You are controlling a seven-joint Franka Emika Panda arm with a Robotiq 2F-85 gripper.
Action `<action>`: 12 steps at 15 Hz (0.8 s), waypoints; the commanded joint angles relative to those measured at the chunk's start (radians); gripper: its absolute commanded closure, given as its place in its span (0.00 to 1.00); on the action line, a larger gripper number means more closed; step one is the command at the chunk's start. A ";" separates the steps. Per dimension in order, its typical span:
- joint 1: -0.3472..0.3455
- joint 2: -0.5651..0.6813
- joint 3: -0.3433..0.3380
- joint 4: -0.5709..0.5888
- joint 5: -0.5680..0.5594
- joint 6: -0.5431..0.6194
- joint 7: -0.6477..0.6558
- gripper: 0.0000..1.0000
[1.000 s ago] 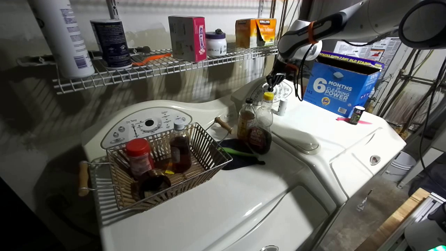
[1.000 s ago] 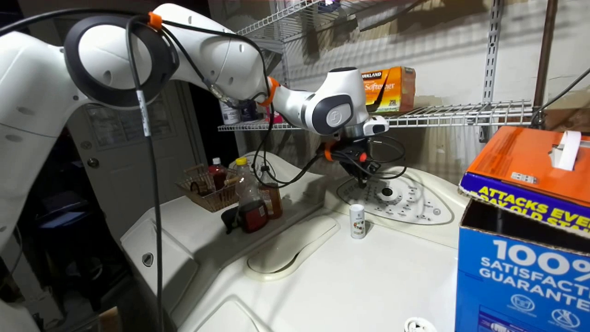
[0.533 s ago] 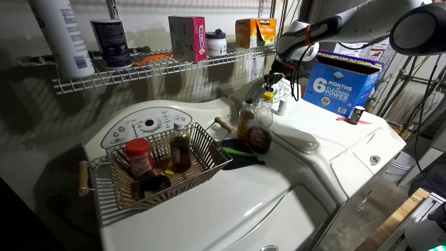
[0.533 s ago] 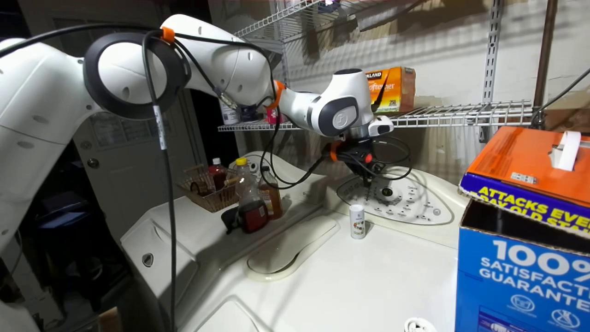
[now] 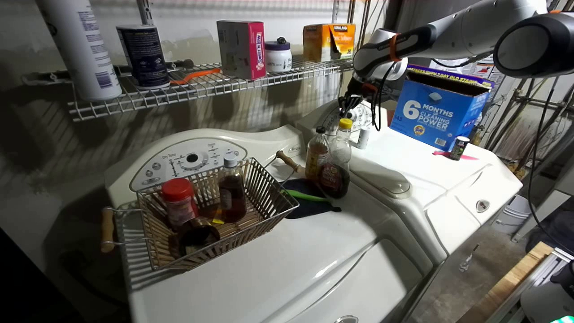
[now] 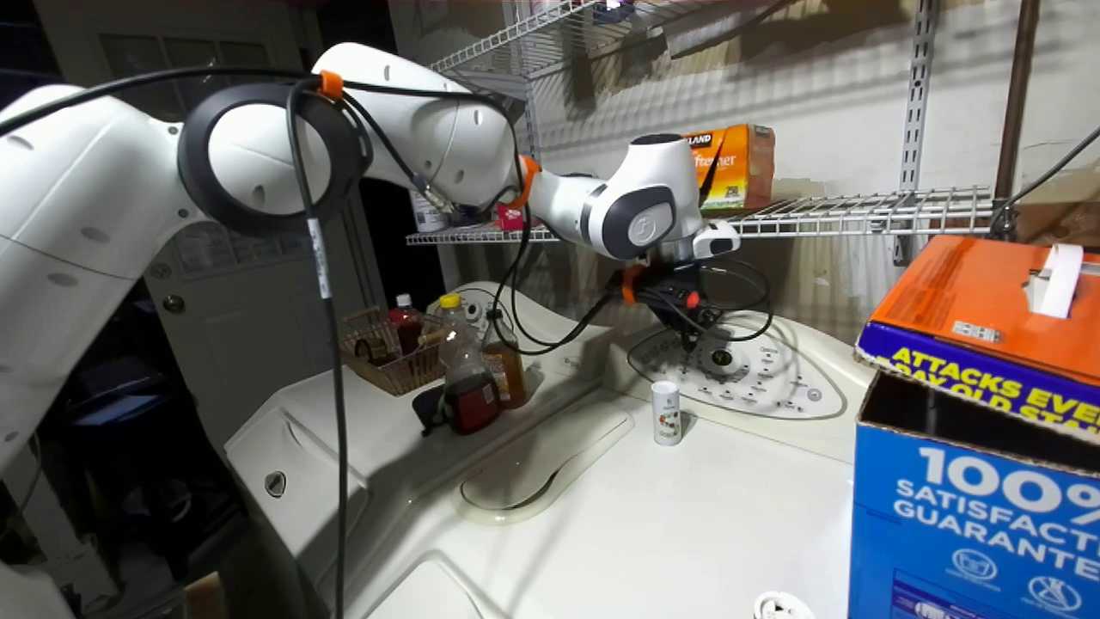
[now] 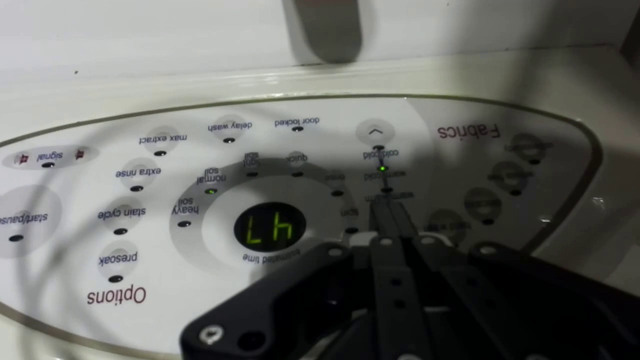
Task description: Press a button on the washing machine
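Note:
The washing machine is the white appliance at the right in an exterior view and in front in an exterior view. Its console holds a round display and several pale buttons. In the wrist view the console is upside down, with a lit green display, an arrow button and fabric buttons. My gripper is shut and empty, its fingertips over the temperature lights near "warm". It also shows in both exterior views. I cannot tell whether the tips touch the panel.
A white canister stands below the console. Syrup bottles and a wire basket stand on the matching dryer. A blue detergent box stands on the washer. A wire shelf runs behind the arm.
The arm and shut gripper have shifted a little across the console, toward its round display in an exterior view. The display looked dark one second ago and now glows. Other things are unmoved.

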 commanded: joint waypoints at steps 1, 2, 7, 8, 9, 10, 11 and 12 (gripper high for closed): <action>-0.015 0.047 0.020 0.078 0.011 -0.037 0.034 1.00; -0.014 0.051 0.019 0.085 0.012 -0.045 0.047 1.00; 0.041 0.085 -0.024 0.134 -0.024 -0.091 0.207 1.00; 0.056 0.094 -0.039 0.146 -0.038 -0.093 0.248 1.00; 0.071 0.106 -0.049 0.162 -0.049 -0.093 0.287 1.00; 0.083 0.116 -0.060 0.177 -0.062 -0.090 0.322 1.00; 0.092 0.124 -0.071 0.189 -0.075 -0.094 0.355 1.00; 0.101 0.130 -0.082 0.198 -0.086 -0.099 0.391 1.00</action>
